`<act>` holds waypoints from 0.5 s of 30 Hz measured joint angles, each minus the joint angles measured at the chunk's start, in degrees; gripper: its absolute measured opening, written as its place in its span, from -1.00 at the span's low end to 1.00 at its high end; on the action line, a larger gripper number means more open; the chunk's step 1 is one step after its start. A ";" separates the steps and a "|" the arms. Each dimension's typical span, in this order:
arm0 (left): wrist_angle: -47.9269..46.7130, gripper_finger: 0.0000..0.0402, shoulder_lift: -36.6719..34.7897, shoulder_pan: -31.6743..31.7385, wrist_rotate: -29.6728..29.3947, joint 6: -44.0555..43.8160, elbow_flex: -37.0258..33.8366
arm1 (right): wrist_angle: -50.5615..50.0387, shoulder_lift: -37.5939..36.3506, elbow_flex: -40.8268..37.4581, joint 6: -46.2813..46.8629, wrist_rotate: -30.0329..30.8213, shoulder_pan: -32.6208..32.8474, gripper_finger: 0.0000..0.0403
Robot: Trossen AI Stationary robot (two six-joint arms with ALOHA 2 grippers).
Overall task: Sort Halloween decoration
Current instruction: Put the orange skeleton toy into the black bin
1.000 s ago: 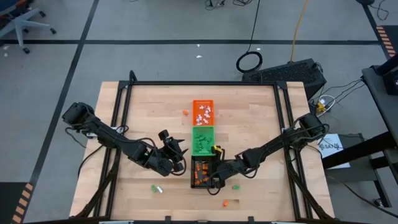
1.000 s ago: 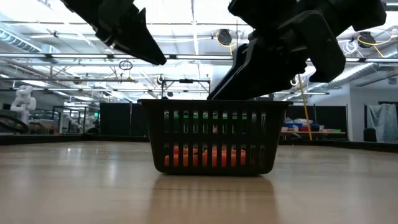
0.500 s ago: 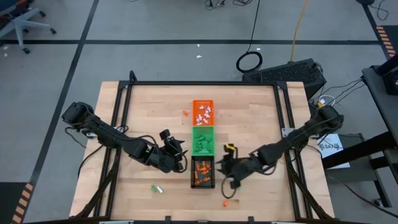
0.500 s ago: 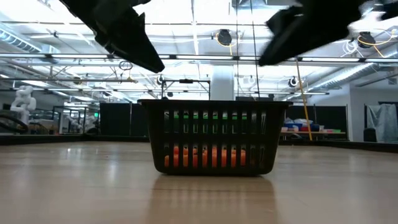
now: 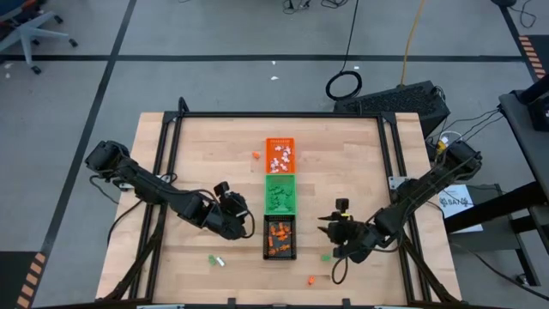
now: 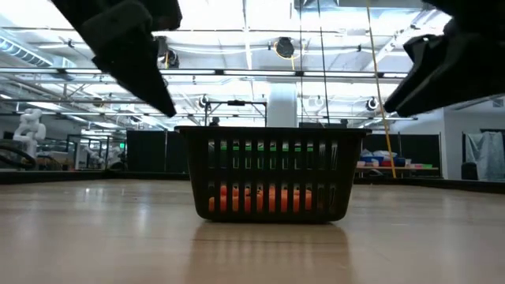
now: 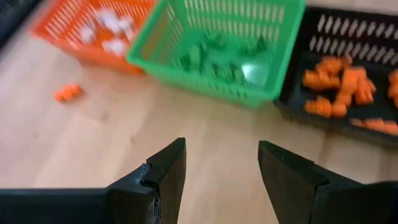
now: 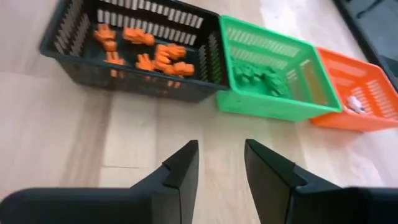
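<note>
Grey floor [image 5: 214, 34] with black tape lines, office chair [image 5: 30, 34], bright ceiling lights [image 6: 260, 16] overhead

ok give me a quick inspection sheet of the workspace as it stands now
surface: wooden table in a black frame, mostly bare.
job's things: orange tray holds white trinkets, green tray green ones, black tray orange ones. Loose trinkets: orange left of the orange tray, green and white pair near the front edge, green and orange front right.
clutter: nothing seen.
grippers: left gripper left of the black tray, open, empty; right gripper right of it, open, empty.
cables: coiled cable and black box on the floor behind the table.
surroundings: office chair far left, no people seen.
</note>
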 joint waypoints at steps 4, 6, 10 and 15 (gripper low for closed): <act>-2.18 -0.02 0.00 -0.14 5.98 -4.45 0.00 | 0.13 0.02 -1.94 0.37 1.71 0.34 -0.43; -2.92 -0.02 0.00 -0.50 8.89 -5.13 0.00 | 0.30 0.01 -2.48 0.33 2.06 0.34 -0.43; -2.98 -0.02 0.00 -1.25 11.67 -5.45 0.00 | -0.32 0.04 -3.02 -0.67 3.01 0.34 -0.43; -4.90 -0.02 0.00 0.74 10.48 -1.52 0.00 | -2.27 0.02 -3.02 -1.27 6.97 0.32 -0.43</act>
